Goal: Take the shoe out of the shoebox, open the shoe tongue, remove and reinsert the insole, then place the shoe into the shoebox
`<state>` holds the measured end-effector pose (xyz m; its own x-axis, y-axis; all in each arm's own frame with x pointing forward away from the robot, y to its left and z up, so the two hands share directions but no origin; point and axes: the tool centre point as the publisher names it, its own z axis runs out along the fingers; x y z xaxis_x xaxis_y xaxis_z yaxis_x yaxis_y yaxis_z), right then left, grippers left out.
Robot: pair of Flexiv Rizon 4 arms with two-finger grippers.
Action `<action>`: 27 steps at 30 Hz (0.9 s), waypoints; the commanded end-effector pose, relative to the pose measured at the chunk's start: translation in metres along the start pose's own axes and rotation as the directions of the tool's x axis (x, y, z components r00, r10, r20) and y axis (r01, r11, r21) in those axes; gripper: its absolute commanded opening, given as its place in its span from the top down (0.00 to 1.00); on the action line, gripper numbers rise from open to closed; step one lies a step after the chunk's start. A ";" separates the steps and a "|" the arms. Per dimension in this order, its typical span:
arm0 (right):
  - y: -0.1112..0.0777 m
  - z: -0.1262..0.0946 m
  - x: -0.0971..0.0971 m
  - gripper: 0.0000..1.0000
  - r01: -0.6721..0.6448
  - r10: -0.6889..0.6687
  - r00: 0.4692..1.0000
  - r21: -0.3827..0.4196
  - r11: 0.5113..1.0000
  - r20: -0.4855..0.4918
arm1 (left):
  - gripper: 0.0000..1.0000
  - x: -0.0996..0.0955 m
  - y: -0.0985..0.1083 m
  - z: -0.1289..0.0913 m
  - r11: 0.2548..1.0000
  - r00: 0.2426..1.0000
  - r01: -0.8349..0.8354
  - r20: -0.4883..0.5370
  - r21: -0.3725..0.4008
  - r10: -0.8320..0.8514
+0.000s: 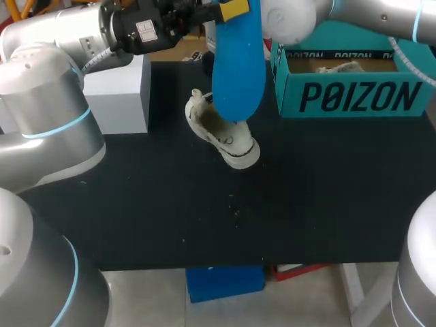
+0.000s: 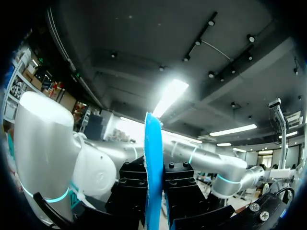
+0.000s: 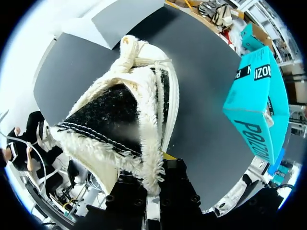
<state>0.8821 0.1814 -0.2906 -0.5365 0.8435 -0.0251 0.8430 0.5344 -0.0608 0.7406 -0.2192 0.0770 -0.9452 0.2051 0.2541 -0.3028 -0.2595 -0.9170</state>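
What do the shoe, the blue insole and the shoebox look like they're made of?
The shoe: pale fabric upper with shaggy cream fleece trim and a dark knit-looking lining; its sole looks like rubber. The insole: smooth matte blue, likely foam, thin when seen edge-on in the left wrist view. The shoebox: teal printed cardboard, judging by its flat folded walls.

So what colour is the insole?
Bright blue; the insole shows best in the head view.

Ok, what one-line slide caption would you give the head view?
Left gripper holds the blue insole over the white shoe on the black table, teal shoebox alongside.
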 end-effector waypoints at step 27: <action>-0.006 0.091 0.011 1.00 -0.637 0.639 0.769 -0.056 0.769 0.025 | 1.00 0.001 0.001 0.000 1.000 1.000 -0.002 0.001 0.000 0.002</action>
<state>0.8689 0.1796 -0.3749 0.1227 0.9890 -0.0828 0.9924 -0.1214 0.0203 0.7406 -0.2192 0.0770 -0.9452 0.2051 0.2541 -0.3028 -0.2595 -0.9170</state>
